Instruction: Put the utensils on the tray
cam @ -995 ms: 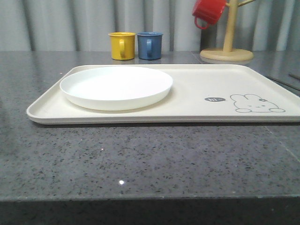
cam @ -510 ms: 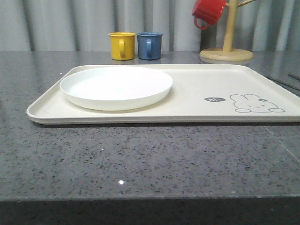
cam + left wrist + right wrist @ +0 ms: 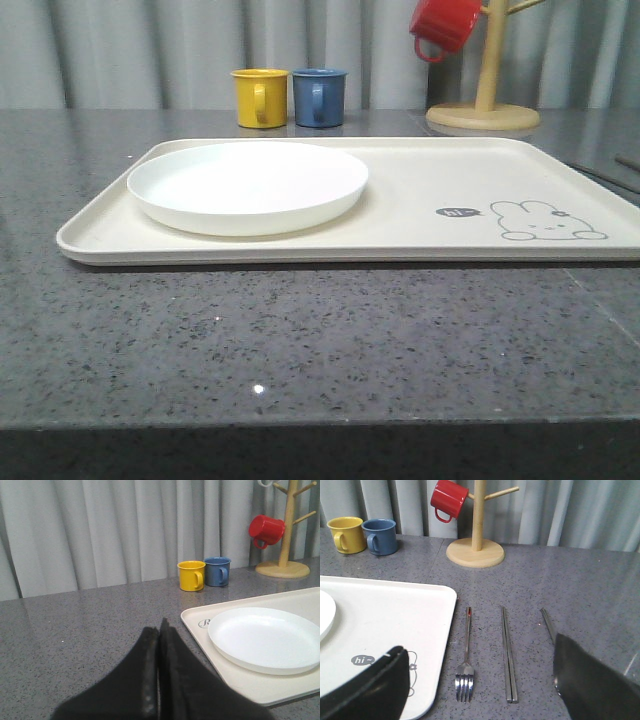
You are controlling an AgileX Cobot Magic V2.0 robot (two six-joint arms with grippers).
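Fork [image 3: 465,667], chopsticks [image 3: 507,652] and spoon [image 3: 549,624] lying side by side on counter [image 3: 580,590], just beside tray [image 3: 395,615], off its rim. Right gripper [image 3: 480,685] spread wide above fork and chopsticks. Left gripper [image 3: 159,630] pressed together, well apart from utensils.

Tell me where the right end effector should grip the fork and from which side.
Grip the fork mid-handle, coming straight down from above. It lies flat on the countertop, tines toward the camera, between the tray edge and the chopsticks. The slim handle probably suits the open right end effector closing across its width.
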